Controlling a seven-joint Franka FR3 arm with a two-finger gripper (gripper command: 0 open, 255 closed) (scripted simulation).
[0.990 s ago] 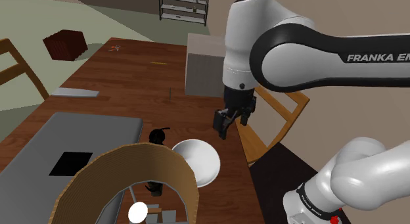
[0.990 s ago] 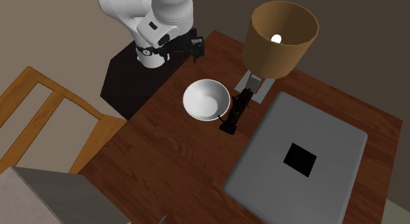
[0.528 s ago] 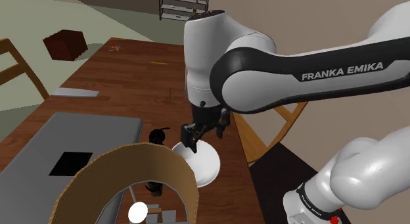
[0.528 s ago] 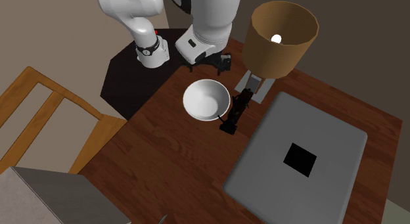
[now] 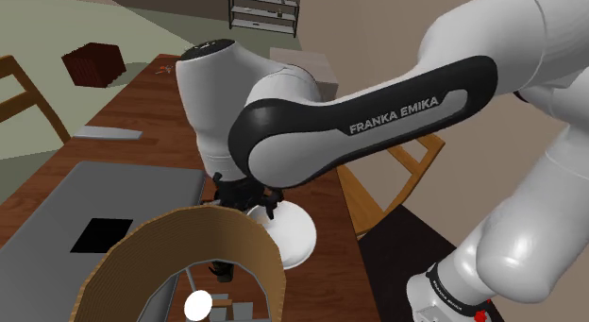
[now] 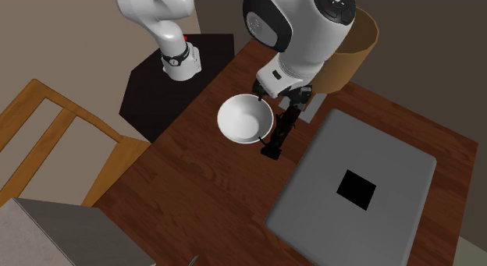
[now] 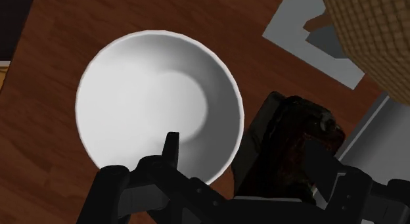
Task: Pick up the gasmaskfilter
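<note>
The gasmaskfilter (image 7: 289, 147) is a glossy black, lumpy object lying on the wood table, touching the rim of a white bowl (image 7: 158, 111). In the second exterior view the filter (image 6: 279, 137) lies between the bowl (image 6: 245, 118) and a grey slab. My gripper (image 7: 259, 167) hovers just above it, open. One black fingertip (image 7: 172, 145) is over the bowl's inside and the other side sits past the filter, so the filter lies between fingers that do not touch it. From outside, the gripper (image 6: 293, 97) hangs over the filter's end nearest the lamp, under the bulky white arm (image 5: 283, 131).
A lamp with a brown woven shade (image 5: 189, 263) stands right beside the filter, on a grey base (image 7: 315, 39). A large flat grey slab (image 6: 351, 186) covers the table on the filter's other side. A wooden chair (image 6: 55, 140) stands at the table's edge.
The arm swung from the table edge near the stand toward the shoulder view's left, crossing the bowl. The gripper now hangs over the filter. Nothing on the table moved.
</note>
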